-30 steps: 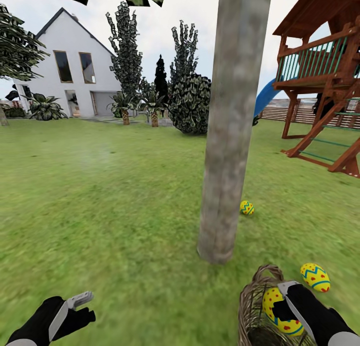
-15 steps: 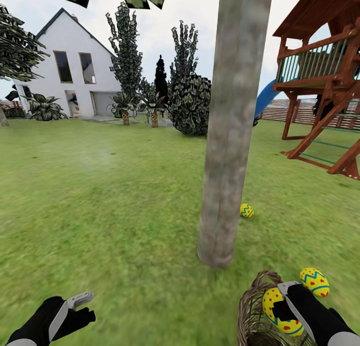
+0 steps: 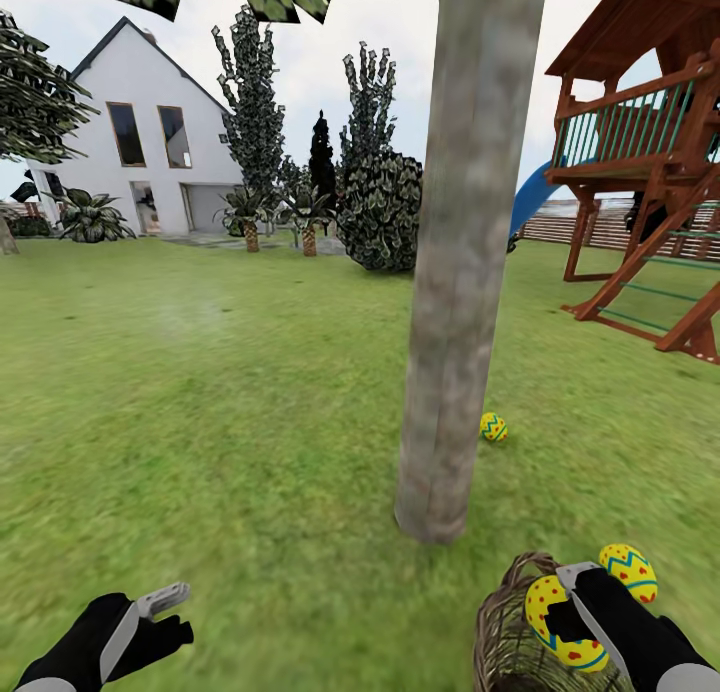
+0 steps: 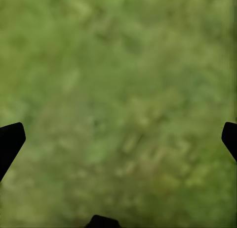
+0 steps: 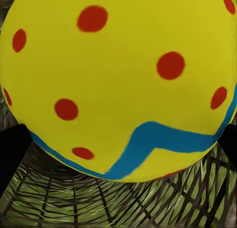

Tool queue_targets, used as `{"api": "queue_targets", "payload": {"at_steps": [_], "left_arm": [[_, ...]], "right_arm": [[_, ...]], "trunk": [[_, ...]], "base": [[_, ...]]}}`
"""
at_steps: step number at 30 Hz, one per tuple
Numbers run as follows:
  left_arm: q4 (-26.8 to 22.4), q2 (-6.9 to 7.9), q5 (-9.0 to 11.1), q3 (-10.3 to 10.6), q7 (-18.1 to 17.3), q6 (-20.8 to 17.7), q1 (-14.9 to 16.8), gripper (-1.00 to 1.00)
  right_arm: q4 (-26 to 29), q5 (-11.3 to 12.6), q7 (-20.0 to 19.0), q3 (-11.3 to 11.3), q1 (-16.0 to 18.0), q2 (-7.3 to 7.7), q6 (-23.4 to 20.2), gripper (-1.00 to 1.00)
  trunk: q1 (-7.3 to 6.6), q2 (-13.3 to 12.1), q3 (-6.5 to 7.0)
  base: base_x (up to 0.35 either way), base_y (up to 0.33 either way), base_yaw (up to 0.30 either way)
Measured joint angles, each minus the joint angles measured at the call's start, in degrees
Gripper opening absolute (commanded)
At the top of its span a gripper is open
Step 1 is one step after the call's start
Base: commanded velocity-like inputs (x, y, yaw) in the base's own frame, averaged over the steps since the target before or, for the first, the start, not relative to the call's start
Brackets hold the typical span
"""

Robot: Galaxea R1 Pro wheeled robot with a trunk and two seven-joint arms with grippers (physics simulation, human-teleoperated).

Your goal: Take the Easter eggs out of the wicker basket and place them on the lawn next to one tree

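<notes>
Here, right tool [image 3: 572,612] low over wicker basket [image 3: 505,642], pinching Easter egg [image 3: 552,617], left tool [image 3: 165,612] spread above lawn [image 3: 200,422].

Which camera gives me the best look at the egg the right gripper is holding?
The right wrist view: the held egg is close up, red dots and blue zigzag sharp, basket weave behind it. The head view shows the egg small, partly hidden by the right gripper. The left wrist view shows lawn.
</notes>
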State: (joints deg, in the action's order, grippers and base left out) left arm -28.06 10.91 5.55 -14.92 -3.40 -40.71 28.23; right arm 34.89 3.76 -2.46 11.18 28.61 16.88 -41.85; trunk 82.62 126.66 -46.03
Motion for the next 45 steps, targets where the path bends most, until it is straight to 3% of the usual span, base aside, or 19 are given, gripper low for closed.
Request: {"api": "queue_targets", "payload": {"at_steps": [12, 30, 45], "left_arm": [[0.00, -0.08, 0.04, 0.00, -0.07, 0.00, 0.04, 1.00], [-0.09, -0.09, 0.03, 0.00, -0.16, -0.01, 0.00, 1.00], [0.00, -0.17, -0.04, 0.00, -0.07, -0.08, -0.01, 1.00]], "right_arm": [[0.01, 0.00, 0.00, -0.01, 0.01, 0.00, 0.00, -1.00], [0.01, 0.01, 0.00, -0.02, 0.00, 0.00, 0.01, -1.00], [0.01, -0.08, 0.09, -0.01, 0.00, 0.00, 0.00, -1.00]], "trunk": [[-2.64, -4.81, 2.16], [-2.64, -4.83, 2.16], [-5.93, -10.83, 4.85]], "base": [[0.000, 0.000, 0.000], [-0.137, 0.179, 0.000], [0.000, 0.001, 0.000]]}}
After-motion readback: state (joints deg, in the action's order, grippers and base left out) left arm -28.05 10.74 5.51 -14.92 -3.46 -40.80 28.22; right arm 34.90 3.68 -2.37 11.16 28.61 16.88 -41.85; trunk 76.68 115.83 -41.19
